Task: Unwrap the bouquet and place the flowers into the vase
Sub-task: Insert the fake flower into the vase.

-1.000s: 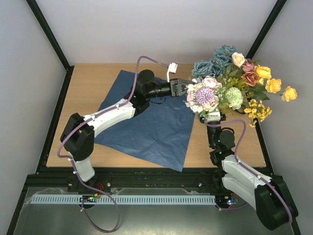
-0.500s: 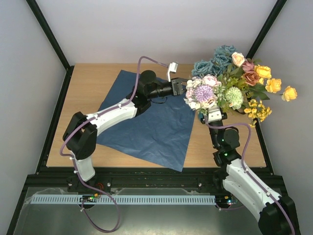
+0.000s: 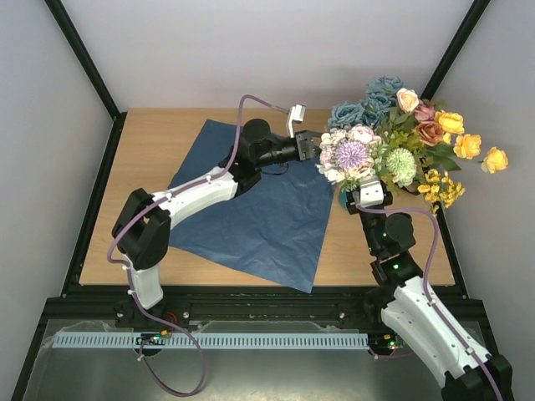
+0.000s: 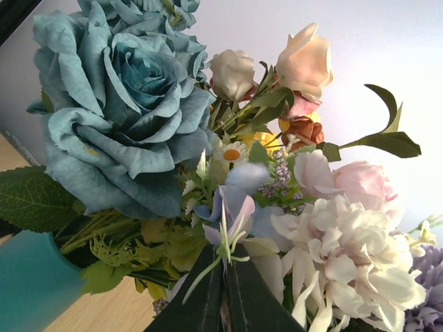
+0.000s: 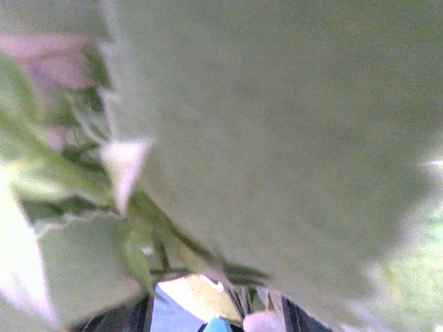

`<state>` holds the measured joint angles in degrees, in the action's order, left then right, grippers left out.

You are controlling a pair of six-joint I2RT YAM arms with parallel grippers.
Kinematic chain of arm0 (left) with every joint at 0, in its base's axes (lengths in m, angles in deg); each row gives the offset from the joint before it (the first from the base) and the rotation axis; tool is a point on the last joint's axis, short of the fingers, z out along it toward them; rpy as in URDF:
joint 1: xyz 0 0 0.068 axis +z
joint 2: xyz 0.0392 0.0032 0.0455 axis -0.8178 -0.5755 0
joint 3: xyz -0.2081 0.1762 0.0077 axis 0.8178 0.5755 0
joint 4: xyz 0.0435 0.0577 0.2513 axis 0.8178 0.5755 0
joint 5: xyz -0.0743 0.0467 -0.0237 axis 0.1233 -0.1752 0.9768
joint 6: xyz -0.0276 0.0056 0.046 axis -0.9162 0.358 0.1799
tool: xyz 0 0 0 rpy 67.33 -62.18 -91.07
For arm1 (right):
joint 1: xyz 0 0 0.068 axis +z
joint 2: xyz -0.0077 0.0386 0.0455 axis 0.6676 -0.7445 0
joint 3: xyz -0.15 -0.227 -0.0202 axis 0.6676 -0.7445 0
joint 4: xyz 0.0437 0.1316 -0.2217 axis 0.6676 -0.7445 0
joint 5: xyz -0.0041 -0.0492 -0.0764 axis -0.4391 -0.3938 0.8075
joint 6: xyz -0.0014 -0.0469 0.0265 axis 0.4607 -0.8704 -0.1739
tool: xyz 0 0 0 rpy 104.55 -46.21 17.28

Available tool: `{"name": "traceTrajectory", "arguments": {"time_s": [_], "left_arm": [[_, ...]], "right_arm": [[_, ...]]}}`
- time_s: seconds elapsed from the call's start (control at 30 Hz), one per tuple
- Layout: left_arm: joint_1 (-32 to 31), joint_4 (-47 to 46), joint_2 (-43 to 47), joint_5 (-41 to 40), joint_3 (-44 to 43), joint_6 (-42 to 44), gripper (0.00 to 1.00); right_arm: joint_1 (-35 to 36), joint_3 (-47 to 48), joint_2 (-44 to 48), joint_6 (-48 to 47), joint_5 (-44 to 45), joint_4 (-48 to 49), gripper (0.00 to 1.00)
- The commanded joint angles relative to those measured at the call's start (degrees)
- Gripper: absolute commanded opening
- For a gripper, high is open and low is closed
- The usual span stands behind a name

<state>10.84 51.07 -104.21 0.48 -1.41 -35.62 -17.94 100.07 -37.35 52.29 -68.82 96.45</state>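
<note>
1. The left gripper [image 4: 223,277] is clenched, its two dark fingers pressed together on a thin pale-green stalk with a small lilac-white bloom at the front of the flowers [image 3: 393,125]
2. Around that pinch, a large dusty-blue rose sits to the left, cream and pink blooms to the right, and a daisy and green leaves just behind
3. The flowers stand bunched in the teal vase [image 4: 31,283] at the far right of the table [image 3: 159,134]. The heads lean out over the right edge
4. The right gripper [image 3: 365,196] sits high by the vase's mouth, under the blooms. Blurred leaves fill its wrist view, but its fingers appear parted at the bottom edge and clamp nothing that can be seen
5. The blue paper [image 3: 259,209] lies spread flat under the left arm, apart from the vase
6. Judgement: the step is settling the stems. Guide the pinched stalk gently down and inward, because a sideways pull could tip the top-heavy vase. The right gripper is well placed to steady it
</note>
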Motion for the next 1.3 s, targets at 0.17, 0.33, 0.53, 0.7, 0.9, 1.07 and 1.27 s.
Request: {"name": "traceTrajectory", "arguments": {"time_s": [0.17,0.33,0.53,0.7,0.9,1.07,1.27], "left_arm": [[-0.5,-1.5,-2.7,-1.2,-2.7,0.2,0.02],[-0.9,-1.8,-3.5,-1.9,-3.1,0.2,0.02],[-1.1,-0.8,-3.4,-3.0,-2.7,1.5,0.02],[-1.0,-0.5,-2.7,-3.7,-2.8,1.9,0.02],[-1.0,0.1,-2.9,-4.4,-3.3,2.4,0.02],[-1.1,0.5,-3.2,-3.9,-3.6,2.5,0.02],[-1.1,0.4,-1.9,-4.4,-1.7,3.4,0.02]], "right_arm": [[-0.1,3.0,6.1,11.6,3.5,-15.6,0.51],[-0.1,2.5,7.5,18.9,1.0,-17.4,0.47],[-0.1,2.2,11.3,16.3,-2.4,-16.8,0.44],[-0.1,1.5,8.4,5.8,-4.1,-10.8,0.46],[-0.1,2.3,2.6,-1.8,-3.9,-4.1,0.45],[-0.1,2.6,0.7,-7.4,-2.6,-2.0,0.33],[-0.1,0.7,0.6,-8.5,-0.2,1.1,0.09]]}}
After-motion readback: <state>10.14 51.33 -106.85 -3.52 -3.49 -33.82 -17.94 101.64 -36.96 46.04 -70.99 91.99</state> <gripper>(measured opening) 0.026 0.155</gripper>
